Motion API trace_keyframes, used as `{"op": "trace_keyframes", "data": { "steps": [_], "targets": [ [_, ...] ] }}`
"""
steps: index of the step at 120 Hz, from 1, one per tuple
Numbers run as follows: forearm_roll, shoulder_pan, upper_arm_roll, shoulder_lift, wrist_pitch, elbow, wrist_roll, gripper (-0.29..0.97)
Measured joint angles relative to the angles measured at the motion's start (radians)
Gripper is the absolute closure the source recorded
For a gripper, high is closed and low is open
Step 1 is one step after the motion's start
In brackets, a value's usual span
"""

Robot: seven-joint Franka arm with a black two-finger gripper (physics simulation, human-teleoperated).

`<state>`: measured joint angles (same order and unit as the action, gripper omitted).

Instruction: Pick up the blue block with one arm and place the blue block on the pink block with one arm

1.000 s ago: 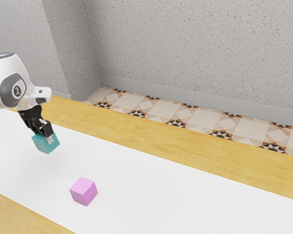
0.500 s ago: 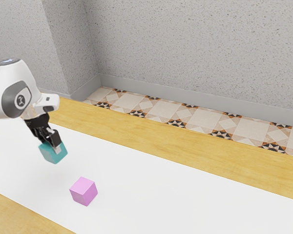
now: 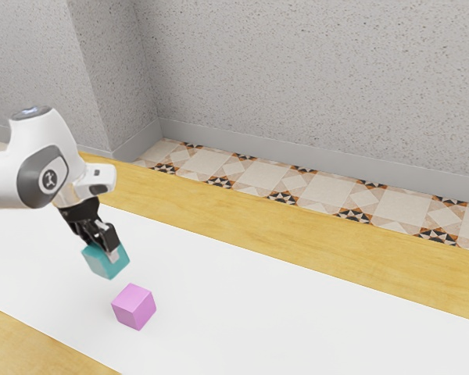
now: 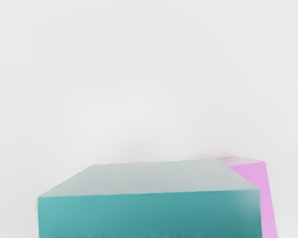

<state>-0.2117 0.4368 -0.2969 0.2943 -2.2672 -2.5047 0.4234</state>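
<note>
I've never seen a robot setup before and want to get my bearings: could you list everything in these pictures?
blue block: one, teal-blue, held above the table, near the pink block but apart from it
pink block: one, pink, resting on the table
table: one, white top with wood-coloured edges
floor: patterned beige tiles, beyond the table
walls: grey, speckled, behind the floor
arm: one, white and grey, entering from the exterior view's left
gripper: one, black, shut on the blue block
</note>
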Motion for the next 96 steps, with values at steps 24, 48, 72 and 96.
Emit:
{"op": "trace_keyframes", "data": {
  "steps": [24,48,72,96],
  "targets": [
    [-0.033,0.000,-0.032,0.035,-0.001,-0.030,-0.020,0.35],
    [-0.062,0.000,-0.075,0.053,-0.008,-0.062,-0.039,0.35],
    [-0.073,0.000,-0.105,0.052,-0.024,-0.077,-0.057,0.35],
    [-0.080,0.000,-0.114,0.046,-0.034,-0.085,-0.083,0.35]
  ]
}}
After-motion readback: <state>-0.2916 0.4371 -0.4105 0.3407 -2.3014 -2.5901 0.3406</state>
